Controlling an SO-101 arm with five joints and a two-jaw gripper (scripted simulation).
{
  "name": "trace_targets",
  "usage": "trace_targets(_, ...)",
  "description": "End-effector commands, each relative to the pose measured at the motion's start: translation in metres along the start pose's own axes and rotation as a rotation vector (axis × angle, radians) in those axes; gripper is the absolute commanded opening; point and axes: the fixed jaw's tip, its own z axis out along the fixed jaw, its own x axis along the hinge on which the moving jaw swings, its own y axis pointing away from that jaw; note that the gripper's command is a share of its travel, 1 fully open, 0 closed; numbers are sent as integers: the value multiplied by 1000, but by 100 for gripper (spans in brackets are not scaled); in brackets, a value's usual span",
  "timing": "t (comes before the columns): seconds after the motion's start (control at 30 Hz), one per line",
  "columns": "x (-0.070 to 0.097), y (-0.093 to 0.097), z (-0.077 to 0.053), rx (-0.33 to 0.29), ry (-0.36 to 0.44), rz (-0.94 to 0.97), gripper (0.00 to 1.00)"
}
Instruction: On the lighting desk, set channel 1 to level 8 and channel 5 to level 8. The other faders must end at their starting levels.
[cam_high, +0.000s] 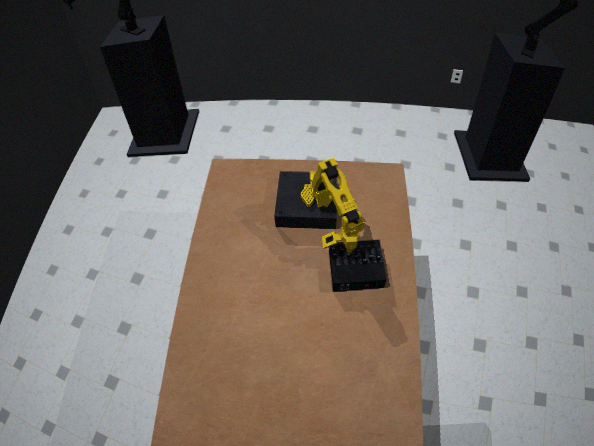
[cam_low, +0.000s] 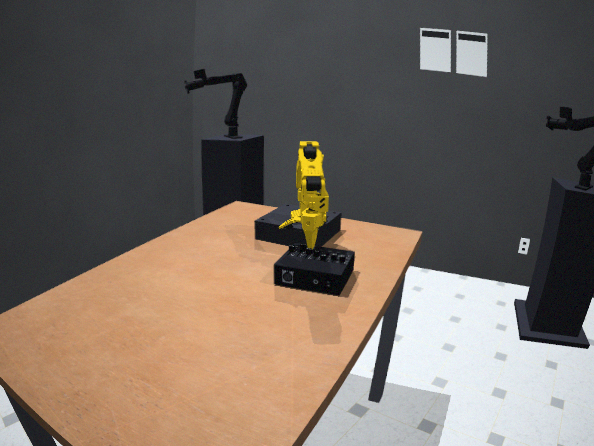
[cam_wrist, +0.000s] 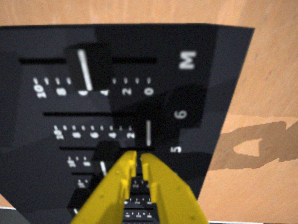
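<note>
Yellow arm (cam_low: 310, 180) bent downward, pincer (cam_wrist: 136, 161) closed, empty
</note>
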Motion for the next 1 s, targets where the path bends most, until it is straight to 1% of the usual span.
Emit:
trace_targets(0.0, -2, 4, 0, -2, 1, 5, 0)
trace_targets(0.97, -2, 8, 0, -2, 1, 7, 0)
